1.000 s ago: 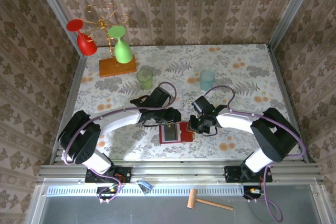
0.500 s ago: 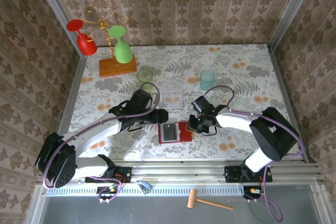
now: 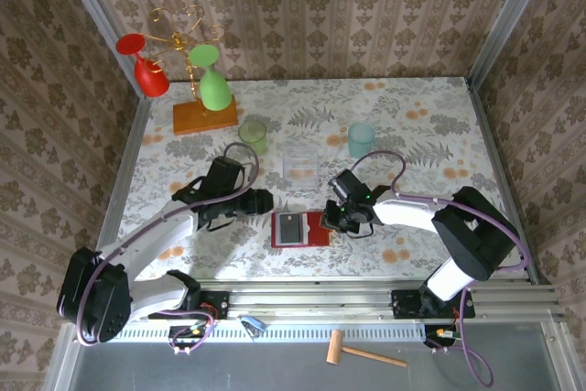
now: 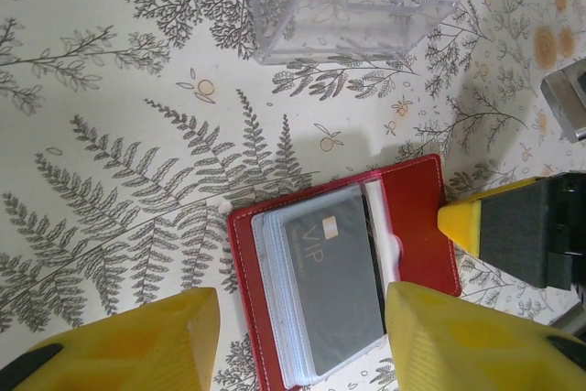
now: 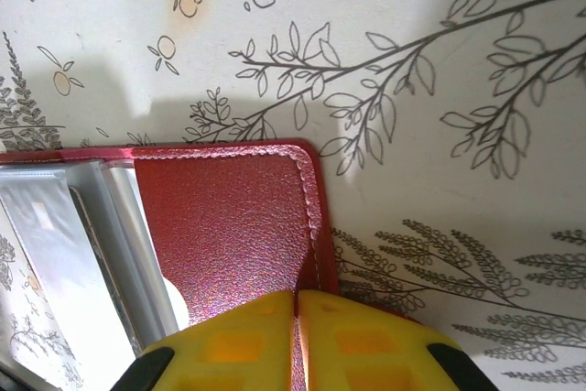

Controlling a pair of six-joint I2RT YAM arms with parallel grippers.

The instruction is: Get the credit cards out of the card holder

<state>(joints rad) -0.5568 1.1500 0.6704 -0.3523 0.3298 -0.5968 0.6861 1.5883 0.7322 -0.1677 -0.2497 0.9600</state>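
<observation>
Pinching the red leather card holder at 3 o'clock, the right claw is clamped tight; the left claw hangs half open at 9 o'clock.

A floral-printed tablecloth covers the table. At its far left, a gold wire rack on a wooden base holds an inverted red wine glass and a green one. A green tumbler and a pale blue tumbler stand upright, with a clear plastic box between them. A wooden mallet lies off the table, at the near edge.
</observation>
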